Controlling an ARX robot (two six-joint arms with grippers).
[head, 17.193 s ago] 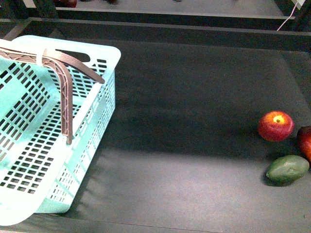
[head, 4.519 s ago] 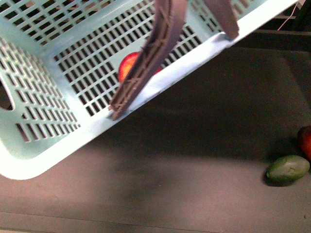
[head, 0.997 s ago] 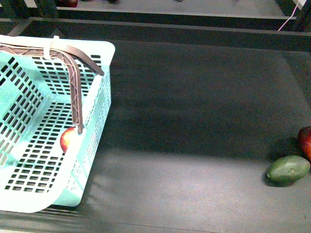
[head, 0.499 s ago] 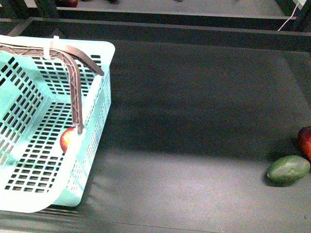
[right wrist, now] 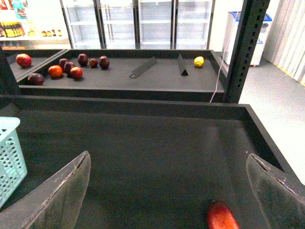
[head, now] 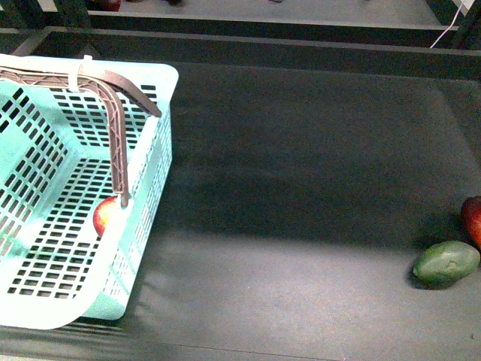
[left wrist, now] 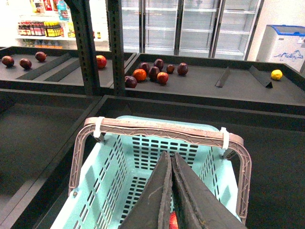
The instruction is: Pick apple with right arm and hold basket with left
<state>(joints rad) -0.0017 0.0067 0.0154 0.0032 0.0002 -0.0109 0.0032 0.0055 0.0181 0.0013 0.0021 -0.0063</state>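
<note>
Nothing moves since half a second ago: apple (head: 107,216) sits in basket (head: 154,83), task looks done. Left gripper (left wrist: 170,191) clenched empty, right gripper (right wrist: 167,191) released.

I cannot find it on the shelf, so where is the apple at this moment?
In the front view the apple lies inside the basket at the left, on its slotted floor against the right-hand wall, just below the foot of the brown handle.

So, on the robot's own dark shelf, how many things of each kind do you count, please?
Basket: 1
Apple, inside the basket: 1
Darker red fruit, at the right edge: 1
Green oval fruit: 1
Total: 4
</note>
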